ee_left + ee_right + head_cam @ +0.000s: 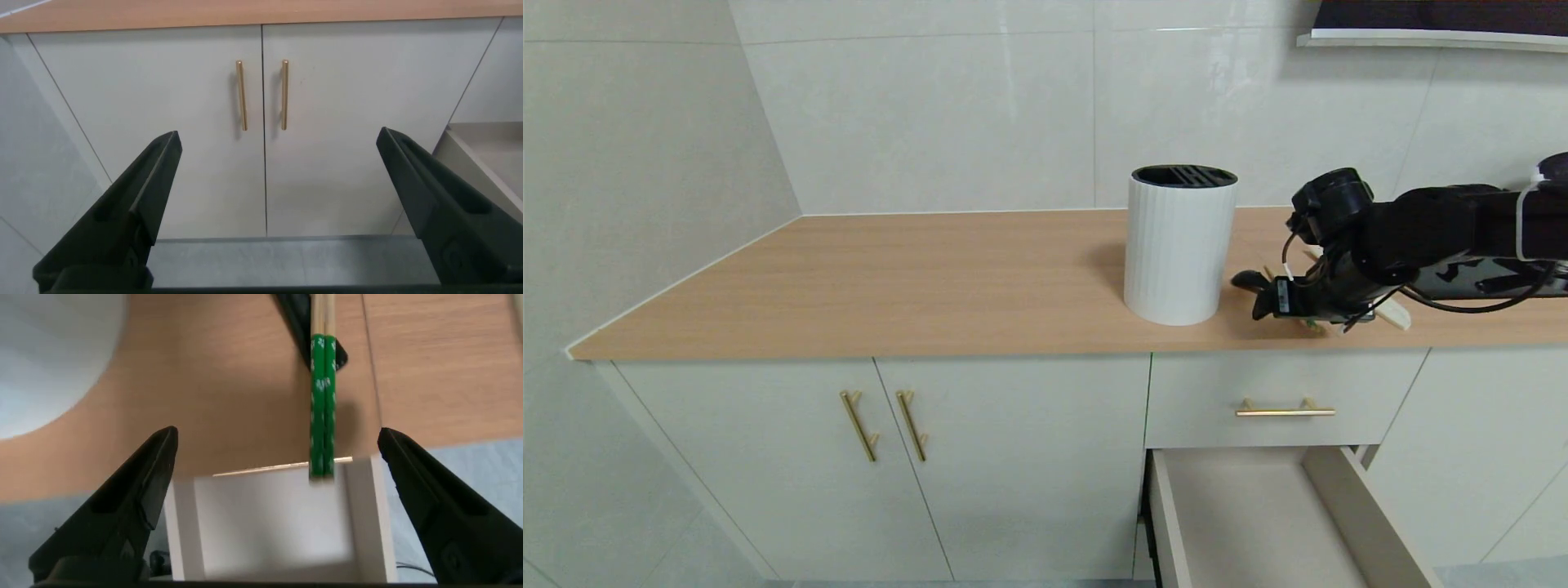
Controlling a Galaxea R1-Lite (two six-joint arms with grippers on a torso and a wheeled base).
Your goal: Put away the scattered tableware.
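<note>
My right gripper gapes wide; chopsticks between its fingers sit off-centre, overhanging the counter edge, so closing may flick them off.

Green-tipped wooden chopsticks, side by side on the countertop, tips overhanging its edge, white ribbed holder upright nearby

i see a wood counter. a white holder stands on it. near it lie green-tipped chopsticks, crossing a black thing.
</note>
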